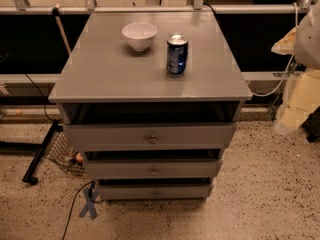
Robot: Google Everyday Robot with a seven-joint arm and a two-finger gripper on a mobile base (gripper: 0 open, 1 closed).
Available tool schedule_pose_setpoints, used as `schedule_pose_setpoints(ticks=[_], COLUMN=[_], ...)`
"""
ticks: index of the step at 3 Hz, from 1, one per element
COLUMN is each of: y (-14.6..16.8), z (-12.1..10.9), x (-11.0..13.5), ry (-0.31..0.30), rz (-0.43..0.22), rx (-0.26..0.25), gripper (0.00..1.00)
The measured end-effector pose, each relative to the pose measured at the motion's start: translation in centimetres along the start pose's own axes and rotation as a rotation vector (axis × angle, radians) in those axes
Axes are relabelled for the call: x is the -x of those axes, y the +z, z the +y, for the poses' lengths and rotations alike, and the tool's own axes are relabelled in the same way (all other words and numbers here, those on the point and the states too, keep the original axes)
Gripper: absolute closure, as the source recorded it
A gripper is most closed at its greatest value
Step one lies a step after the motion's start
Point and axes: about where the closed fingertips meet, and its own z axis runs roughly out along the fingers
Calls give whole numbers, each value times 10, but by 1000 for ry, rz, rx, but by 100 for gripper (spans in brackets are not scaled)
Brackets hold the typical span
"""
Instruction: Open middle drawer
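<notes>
Seemingly pushed in, the middle drawer (152, 170) sits under a worktop (100, 74) bearing bowl (139, 35) and can (177, 54). The gripper (300, 99) hangs at the right edge, well apart; it is open and empty.

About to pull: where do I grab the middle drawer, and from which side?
Grip the small round knob centred on the flat front of the middle drawer, coming straight in from the front; nothing else protrudes. The gripper is in view, far right.
</notes>
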Motion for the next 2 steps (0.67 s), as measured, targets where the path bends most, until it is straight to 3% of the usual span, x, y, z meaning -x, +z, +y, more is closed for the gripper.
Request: schedule_pose_setpoints(ticks=[1,2], y=[7,37], z=[7,23], x=[2,3], ry=[0,24], rz=[-16,-48], rx=[11,57], gripper=[0,0])
